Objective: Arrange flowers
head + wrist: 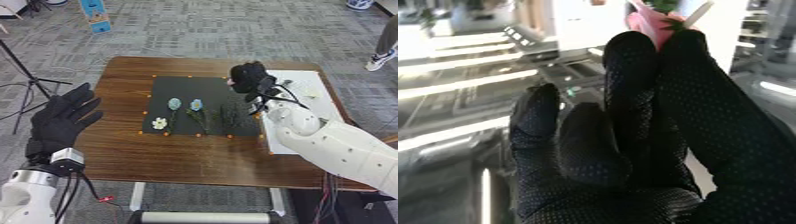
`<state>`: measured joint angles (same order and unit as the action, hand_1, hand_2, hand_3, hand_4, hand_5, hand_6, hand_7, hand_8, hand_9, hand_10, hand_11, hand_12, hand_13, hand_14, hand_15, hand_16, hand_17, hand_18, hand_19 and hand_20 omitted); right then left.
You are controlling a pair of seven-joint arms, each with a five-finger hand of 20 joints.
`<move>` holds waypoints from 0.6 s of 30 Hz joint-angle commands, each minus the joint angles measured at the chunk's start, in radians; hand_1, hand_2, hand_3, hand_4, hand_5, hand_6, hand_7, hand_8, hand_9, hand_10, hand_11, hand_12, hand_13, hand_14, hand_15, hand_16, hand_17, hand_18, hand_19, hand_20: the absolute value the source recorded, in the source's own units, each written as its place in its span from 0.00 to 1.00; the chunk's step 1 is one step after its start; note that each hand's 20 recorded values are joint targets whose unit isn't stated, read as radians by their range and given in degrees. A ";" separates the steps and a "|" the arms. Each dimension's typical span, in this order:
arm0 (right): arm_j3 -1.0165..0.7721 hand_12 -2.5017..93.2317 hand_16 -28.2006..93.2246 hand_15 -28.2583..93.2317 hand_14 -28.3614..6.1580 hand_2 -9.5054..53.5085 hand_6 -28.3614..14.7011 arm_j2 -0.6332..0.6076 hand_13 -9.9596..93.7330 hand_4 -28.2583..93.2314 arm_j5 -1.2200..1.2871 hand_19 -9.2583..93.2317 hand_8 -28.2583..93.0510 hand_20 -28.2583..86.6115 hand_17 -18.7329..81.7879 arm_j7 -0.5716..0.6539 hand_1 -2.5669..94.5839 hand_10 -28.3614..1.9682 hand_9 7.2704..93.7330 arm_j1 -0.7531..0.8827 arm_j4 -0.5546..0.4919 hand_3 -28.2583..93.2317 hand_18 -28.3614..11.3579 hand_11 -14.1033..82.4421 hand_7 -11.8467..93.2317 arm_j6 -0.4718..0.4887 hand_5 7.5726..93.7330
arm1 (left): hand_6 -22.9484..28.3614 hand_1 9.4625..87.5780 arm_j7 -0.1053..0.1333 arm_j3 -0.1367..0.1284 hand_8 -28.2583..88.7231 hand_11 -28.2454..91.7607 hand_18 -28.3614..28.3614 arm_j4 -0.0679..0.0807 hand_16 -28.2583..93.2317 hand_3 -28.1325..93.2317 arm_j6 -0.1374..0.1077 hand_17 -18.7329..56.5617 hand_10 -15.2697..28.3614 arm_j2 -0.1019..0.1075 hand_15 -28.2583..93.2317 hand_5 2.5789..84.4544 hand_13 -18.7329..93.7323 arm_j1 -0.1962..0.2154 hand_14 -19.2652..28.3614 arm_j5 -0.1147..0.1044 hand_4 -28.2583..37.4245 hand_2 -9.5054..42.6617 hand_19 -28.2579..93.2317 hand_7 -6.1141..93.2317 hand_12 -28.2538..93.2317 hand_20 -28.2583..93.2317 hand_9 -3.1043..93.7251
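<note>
Gray carpeted flr w/ blk tripod nr brown tbl.

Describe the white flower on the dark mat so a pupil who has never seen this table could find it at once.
Look on the brown table for the dark mat. In the mat's near left corner, from the robot's side, lies the white flower, set apart by its colour from the pale blue blooms just beyond it.

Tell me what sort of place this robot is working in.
Probably a robotics lab or demo room: gray carpet on the floor, a black tripod standing on it, and orange dots around a dark mat on the table.
</note>
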<state>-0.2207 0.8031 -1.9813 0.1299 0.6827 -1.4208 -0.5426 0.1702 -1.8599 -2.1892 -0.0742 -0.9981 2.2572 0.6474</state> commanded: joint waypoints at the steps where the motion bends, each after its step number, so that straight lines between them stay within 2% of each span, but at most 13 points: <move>1: 0.082 0.52 0.53 0.97 0.64 0.00 0.71 0.063 0.80 0.00 -0.035 0.88 0.23 0.69 0.51 -0.005 0.56 0.75 0.82 -0.089 -0.031 0.90 0.24 0.53 0.64 0.088 0.69 | 0.53 0.13 -0.008 0.001 0.16 0.41 0.89 0.000 0.26 0.83 0.005 0.11 0.61 0.002 0.45 0.39 0.36 -0.002 0.68 -0.004 0.00 0.09 0.59 0.26 0.38 0.33 0.30; 8: 0.131 0.51 0.53 0.97 0.64 0.00 0.71 0.107 0.80 0.00 -0.064 0.88 0.23 0.69 0.51 0.008 0.56 0.76 0.83 -0.108 -0.002 0.89 0.24 0.52 0.63 0.177 0.70 | 0.53 0.13 -0.005 -0.003 0.16 0.41 0.89 -0.006 0.26 0.82 0.002 0.12 0.61 -0.001 0.45 0.39 0.36 0.006 0.68 -0.003 0.00 0.09 0.59 0.26 0.38 0.33 0.30; 18: 0.188 0.52 0.53 0.97 0.64 0.00 0.71 0.161 0.80 0.00 -0.118 0.88 0.22 0.69 0.51 0.044 0.56 0.76 0.84 -0.133 0.058 0.90 0.24 0.50 0.63 0.230 0.71 | 0.53 0.13 0.001 0.010 0.16 0.41 0.89 0.000 0.26 0.83 -0.003 0.11 0.62 0.000 0.45 0.39 0.36 -0.009 0.68 -0.005 0.00 0.09 0.59 0.26 0.38 0.33 0.31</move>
<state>-0.0515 0.9224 -2.0577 0.1570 0.5690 -1.3918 -0.3413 0.1705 -1.8565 -2.1891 -0.0755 -0.9962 2.2525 0.6473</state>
